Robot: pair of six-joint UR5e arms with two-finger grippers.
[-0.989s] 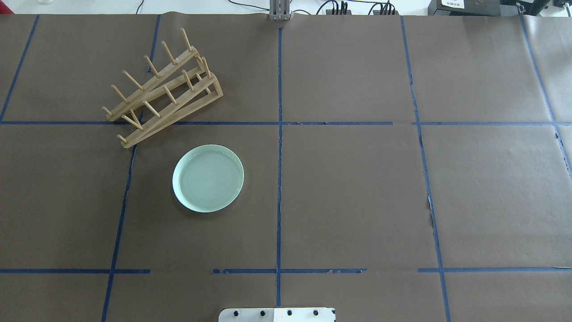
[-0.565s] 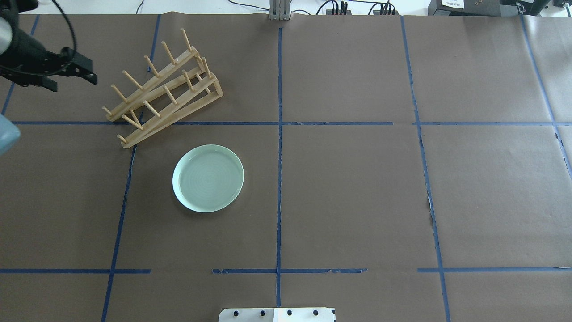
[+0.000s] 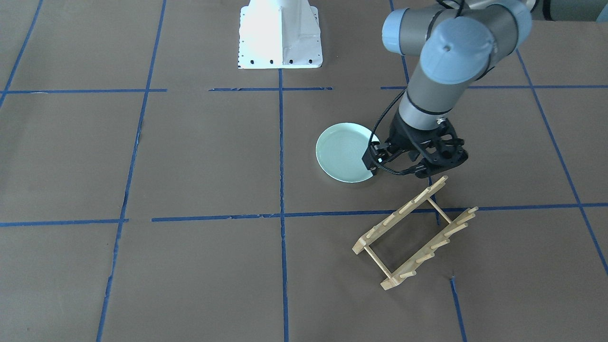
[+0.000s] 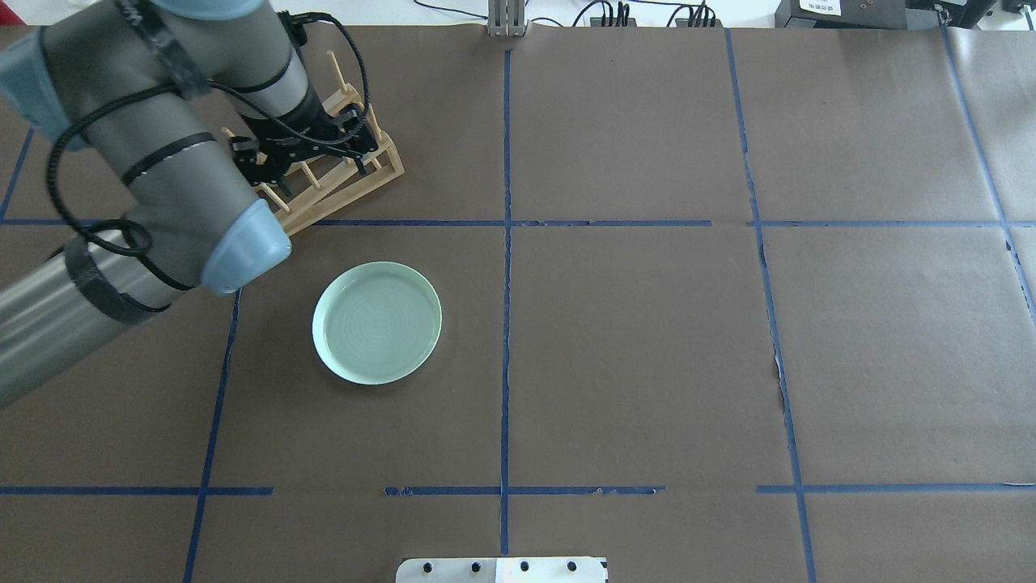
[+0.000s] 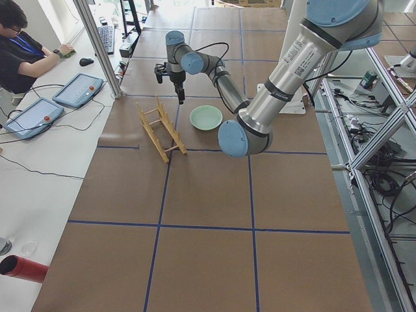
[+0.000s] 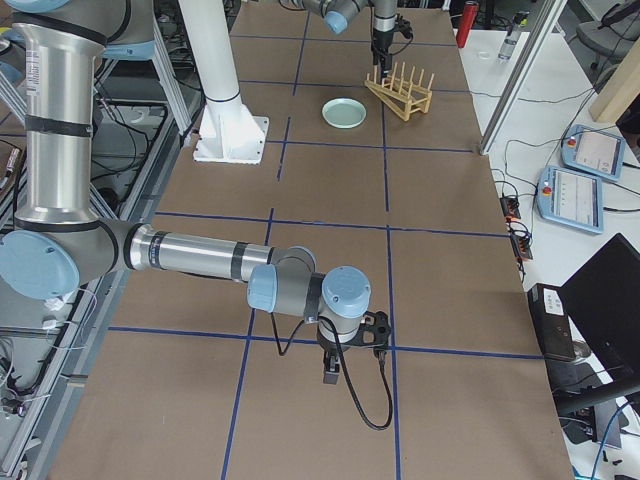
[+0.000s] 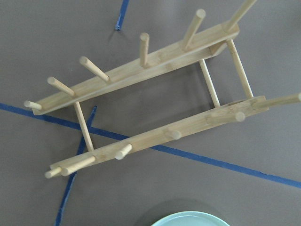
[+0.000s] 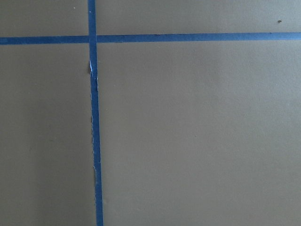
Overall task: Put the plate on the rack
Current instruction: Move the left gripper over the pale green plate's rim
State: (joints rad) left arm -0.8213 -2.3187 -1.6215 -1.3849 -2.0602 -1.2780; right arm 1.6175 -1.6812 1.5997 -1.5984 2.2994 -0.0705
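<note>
Facing the robot from across the counter [image 3: 190,166], the front view showed the plate [image 3: 342,152] lying flat, just beside the rack [image 3: 400,214] and not touching it. The left tool [image 3: 439,161] hung above the gap between them, near the rack's end. Its jaws looked spread, with nothing held.

From overhead, the plate [image 4: 377,322] lay bare and unobstructed, while the left arm covered much of the rack [image 4: 356,190]. The plate looked stiff and smooth, probably glazed, so I judged it slippery and liable to chip if dropped. Lying flat, it offered only its raised rim. The sensible hold was a pinch across that rim, one finger inside and one outside. Held at one edge, its weight would likely make it droop.

Seen from the left end, the plate [image 5: 206,117] and the rack [image 5: 162,130] stood close together below the left tool.

Seen from the right end, the right tool [image 6: 352,345] hung low over the counter, well apart from both things. I could not tell how far open it was.

The left wrist camera looked down on the rack [image 7: 141,80], with the plate's rim [image 7: 188,219] at the bottom edge. The rack seemed light and might slide when the plate pressed between its pegs.

The right wrist camera showed only taped counter.
</note>
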